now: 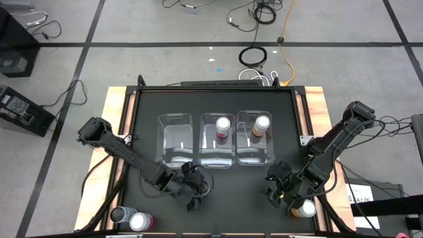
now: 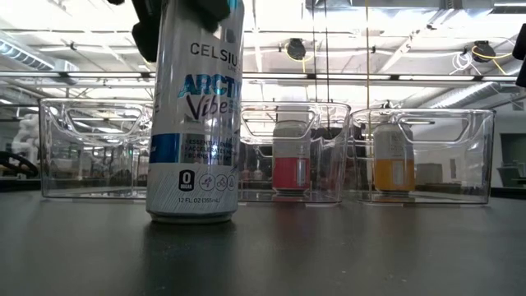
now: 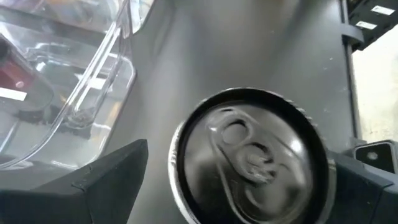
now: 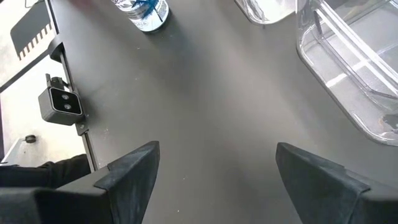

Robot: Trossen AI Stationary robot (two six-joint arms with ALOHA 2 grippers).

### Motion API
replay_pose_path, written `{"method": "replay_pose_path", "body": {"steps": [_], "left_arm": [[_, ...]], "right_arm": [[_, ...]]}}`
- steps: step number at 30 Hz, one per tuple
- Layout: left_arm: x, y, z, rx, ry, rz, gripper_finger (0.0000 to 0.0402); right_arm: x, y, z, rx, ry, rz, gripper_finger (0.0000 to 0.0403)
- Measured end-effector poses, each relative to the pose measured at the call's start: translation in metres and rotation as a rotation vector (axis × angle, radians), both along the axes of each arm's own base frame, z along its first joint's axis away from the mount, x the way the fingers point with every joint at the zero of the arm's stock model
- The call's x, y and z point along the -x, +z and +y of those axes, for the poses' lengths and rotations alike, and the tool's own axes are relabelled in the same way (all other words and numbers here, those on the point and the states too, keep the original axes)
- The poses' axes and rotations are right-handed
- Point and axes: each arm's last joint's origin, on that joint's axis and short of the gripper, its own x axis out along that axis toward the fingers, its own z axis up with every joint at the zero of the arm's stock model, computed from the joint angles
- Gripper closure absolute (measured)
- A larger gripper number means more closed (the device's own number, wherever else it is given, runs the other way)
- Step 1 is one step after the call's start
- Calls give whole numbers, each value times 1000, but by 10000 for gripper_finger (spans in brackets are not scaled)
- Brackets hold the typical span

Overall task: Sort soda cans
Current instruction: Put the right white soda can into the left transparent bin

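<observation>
Silver-grey can [image 3: 252, 155] sits upright between the left tool's [image 3: 236, 177] wide-open fingers, ungripped, so next it closes and lifts toward the empty bin [image 1: 175, 140]; right tool [image 4: 214, 171] waits open, empty.

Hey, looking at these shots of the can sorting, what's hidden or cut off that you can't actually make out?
- High view: the left gripper covers the silver can below it.
- Low view: that can's top is cut off by the picture's edge.
- High view: the orange can at the table edge is partly behind the right gripper.
</observation>
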Motion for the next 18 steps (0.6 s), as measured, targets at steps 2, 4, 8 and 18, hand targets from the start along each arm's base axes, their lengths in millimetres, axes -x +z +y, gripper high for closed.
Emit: {"method": "replay_pose_path", "body": {"steps": [2,4,8,18], "left_arm": [[0,0,0,2,0,0,9],[0,0,0,4,0,-5,11],[0,0,0,3,-1,-3,36],[0,1,0,6,-4,-1,122]], "right_arm": [[0,0,0,-2,-4,0,90],[0,0,0,-4,-6,1,90],[0,0,0,-4,-6,1,90],[0,0,0,-3,-7,1,90]]}}
